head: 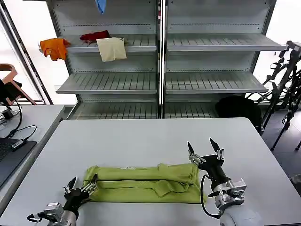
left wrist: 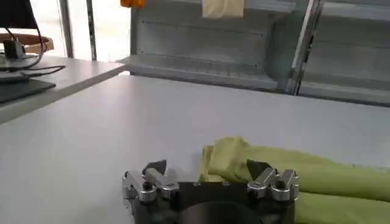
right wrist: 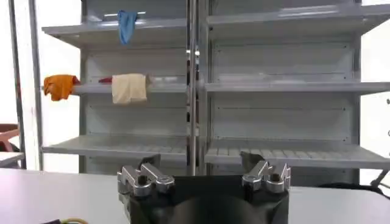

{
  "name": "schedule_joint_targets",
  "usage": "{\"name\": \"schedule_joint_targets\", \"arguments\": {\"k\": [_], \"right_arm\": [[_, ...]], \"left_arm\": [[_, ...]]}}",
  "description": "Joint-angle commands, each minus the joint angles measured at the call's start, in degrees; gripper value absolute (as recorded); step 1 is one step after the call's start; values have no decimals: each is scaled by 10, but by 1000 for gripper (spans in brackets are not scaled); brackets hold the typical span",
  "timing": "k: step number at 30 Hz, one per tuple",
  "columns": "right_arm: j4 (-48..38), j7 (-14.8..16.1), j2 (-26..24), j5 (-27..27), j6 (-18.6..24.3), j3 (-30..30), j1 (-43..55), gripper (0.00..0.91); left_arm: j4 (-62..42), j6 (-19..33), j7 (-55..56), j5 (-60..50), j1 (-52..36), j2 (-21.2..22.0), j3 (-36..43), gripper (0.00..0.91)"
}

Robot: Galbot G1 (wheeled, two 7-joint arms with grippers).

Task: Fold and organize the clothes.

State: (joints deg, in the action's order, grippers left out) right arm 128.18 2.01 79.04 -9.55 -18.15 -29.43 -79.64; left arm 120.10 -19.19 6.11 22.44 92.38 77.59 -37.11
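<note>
The clothes are one lime-green T-shirt (head: 143, 182), folded into a long strip across the near part of the white table (head: 155, 136). My left gripper (head: 83, 182) sits low at the strip's left end and is open. In the left wrist view the T-shirt's end (left wrist: 304, 173) lies just ahead of the left gripper (left wrist: 207, 169), between its spread fingers. My right gripper (head: 205, 147) is open and raised beside the strip's right end, holding nothing. In the right wrist view the right gripper (right wrist: 200, 161) points toward the shelves.
Metal shelves (head: 160, 82) stand behind the table, carrying an orange garment (head: 54, 47), a red one (head: 94, 36), a cream one (head: 111, 49) and a blue cloth (head: 100, 5). A side desk with a laptop and cables (head: 14, 143) is at left. Tripods (head: 284, 89) stand at right.
</note>
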Motion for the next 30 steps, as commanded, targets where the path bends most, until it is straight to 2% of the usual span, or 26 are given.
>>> {"name": "schedule_joint_targets", "arguments": {"k": [1,2,4,6,9,12,13,24,30], "right_arm": [[-2,-1,0,-2,7,-3,4,907],[-2,-1,-1,-2,7,-3,4,907],[-2,0,-1,0,6,-3,3,907],[-3,0,-1,2,6,-2,3,907],[-5,0,0,5,5,0,4,907],[-5,0,-1,7,4,0,6,907],[-6,1,-1,7,4,0,7,907],[-7,2,-2,9,3,-2,5,907],[-8,3,-3,12,3,-3,1,907]], "left_arm": [[-18,37,16,-21,10,11,22,605],[-21,42,16,-23,10,12,24,524],[-23,50,17,-26,10,13,26,443],[-26,64,17,-28,10,13,29,302],[-26,74,15,-34,11,12,33,232],[-27,77,8,-41,13,12,38,30],[-27,79,7,-43,14,12,39,0],[-12,128,-7,-76,11,10,26,0],[4,138,-47,-147,-2,0,-45,0]]}}
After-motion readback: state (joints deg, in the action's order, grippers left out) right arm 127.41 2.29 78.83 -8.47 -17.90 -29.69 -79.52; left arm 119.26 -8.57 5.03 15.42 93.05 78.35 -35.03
